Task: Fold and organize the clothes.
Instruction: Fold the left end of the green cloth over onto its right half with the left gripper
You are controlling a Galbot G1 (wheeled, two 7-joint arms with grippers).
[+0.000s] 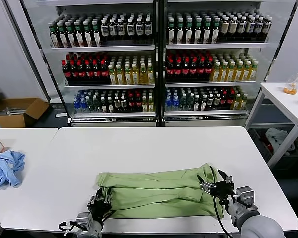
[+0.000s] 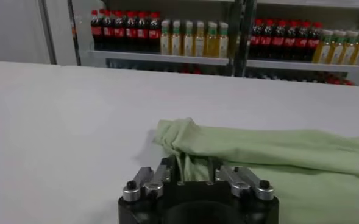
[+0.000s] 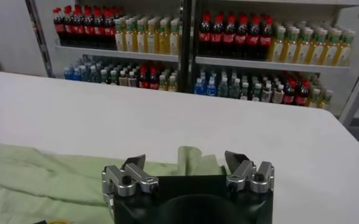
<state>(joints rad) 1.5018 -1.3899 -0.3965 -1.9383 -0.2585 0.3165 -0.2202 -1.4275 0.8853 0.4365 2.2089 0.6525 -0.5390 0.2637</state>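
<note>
both hands at the two ends of the shirt, getting ready for the next fold

the left hand (image 1: 100,203) sits at the left end of the pale green shirt (image 1: 159,188), and in the left wrist view its fingers (image 2: 167,172) are drawn close together with cloth between them, so it seems to be pinching the hem. the right hand (image 1: 216,188) is over the right end with its fingers (image 3: 133,163) standing wide apart, holding nothing. the shirt lies already folded into a long band across the near part of the tabletop (image 1: 154,144). for a good fold, i think the right hand should catch its corner before any lift, and both should rise together so the band stays flat. collar, buttons and print are not visible, and how much cloth the left hand has is hard to see. far left lies a light blue cloth (image 1: 5,168); behind, shelves of bottles (image 1: 154,64).
</note>
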